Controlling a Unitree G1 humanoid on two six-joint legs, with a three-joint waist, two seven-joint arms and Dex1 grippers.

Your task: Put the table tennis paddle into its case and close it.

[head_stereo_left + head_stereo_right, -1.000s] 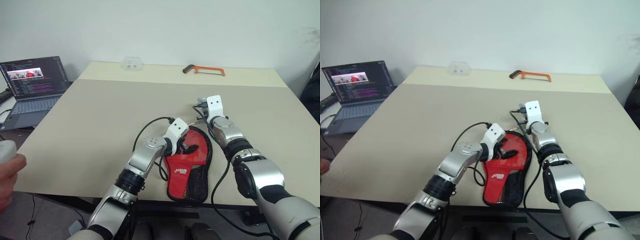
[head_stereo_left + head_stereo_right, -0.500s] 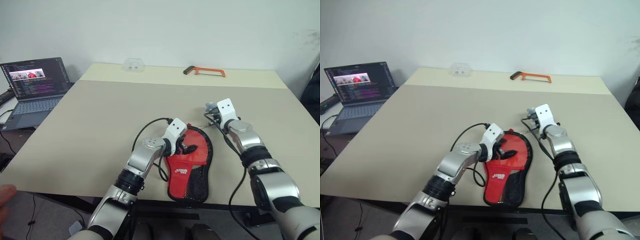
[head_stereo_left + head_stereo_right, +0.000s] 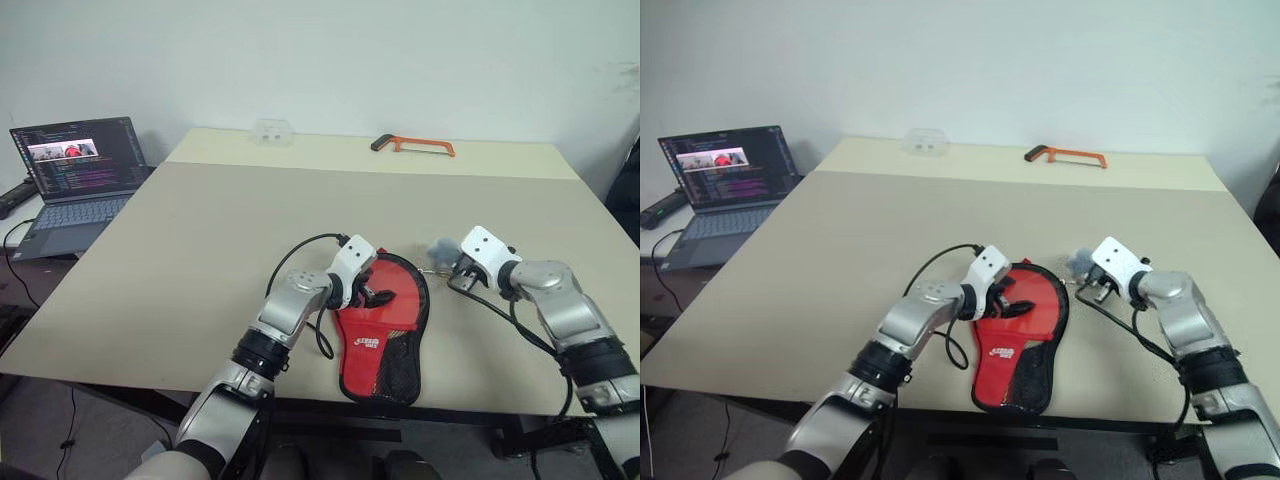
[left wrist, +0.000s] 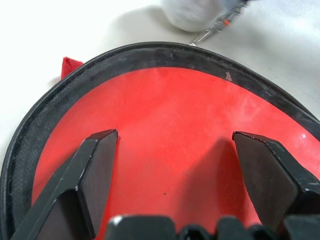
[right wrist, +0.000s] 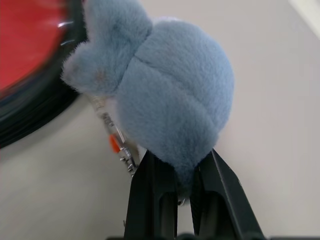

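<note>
The case (image 3: pixel 385 325) lies flat near the table's front edge, red face and black mesh pocket up. The table tennis paddle is hidden from view. My left gripper (image 3: pixel 376 293) hovers open over the case's round end; in the left wrist view its fingers (image 4: pixel 97 165) straddle the red face (image 4: pixel 165 95). My right gripper (image 3: pixel 452 272) is just right of the case's round end, shut on a grey-blue plush wad (image 5: pixel 170 100). A thin metal chain (image 5: pixel 117 145) links the wad (image 3: pixel 440 248) to the case's black rim (image 5: pixel 30 115).
An orange-framed hacksaw (image 3: pixel 412 145) and a small clear box (image 3: pixel 271 131) lie along the table's far edge. An open laptop (image 3: pixel 75 165) sits on a lower surface to the left. A black cable (image 3: pixel 300 250) loops beside my left wrist.
My right gripper has swung back and to the right from beyond the case's top, rolling as it went, with the plush wad in its grip. The left gripper stayed put. A person's hand left the left edge.
</note>
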